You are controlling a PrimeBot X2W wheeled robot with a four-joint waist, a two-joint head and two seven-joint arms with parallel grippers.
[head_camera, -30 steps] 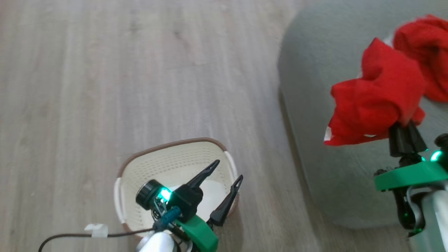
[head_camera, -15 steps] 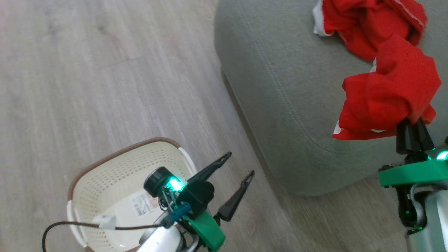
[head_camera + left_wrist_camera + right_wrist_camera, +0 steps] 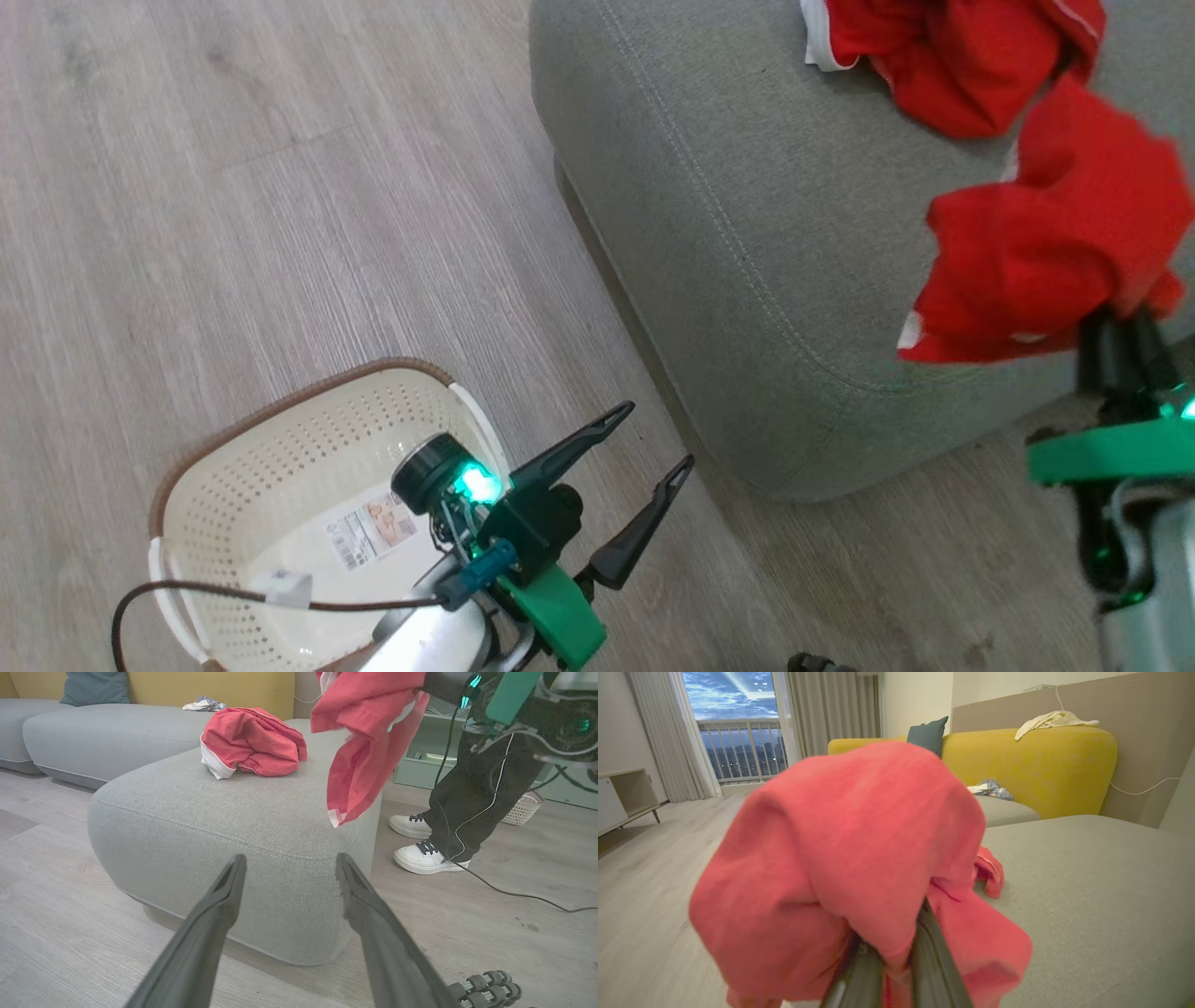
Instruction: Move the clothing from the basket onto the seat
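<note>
Found the basket (image 3: 280, 439) at left empty, its paper label (image 3: 372, 532) too small to read. Held the left gripper (image 3: 655, 435) spread, empty, by its rim. Farther right, saw a red-and-white garment (image 3: 934, 65) lying on the seat (image 3: 709, 215), and another pinched in the right gripper (image 3: 1117, 341) over the near edge. Probably needed lowering farther in before release.

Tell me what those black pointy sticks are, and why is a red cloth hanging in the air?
It's a robot with two arms. The pointy sticks are its jaws, used like fingers. One picture looks down from its head; the other two come from cameras on its wrists. The right jaws are shut on a red-and-white garment, holding it over the edge of the seat. A second garment, red and white, lies on the seat. The left jaws stand open, holding nothing, near the cream basket on the floor. A person's legs stand nearby.
</note>
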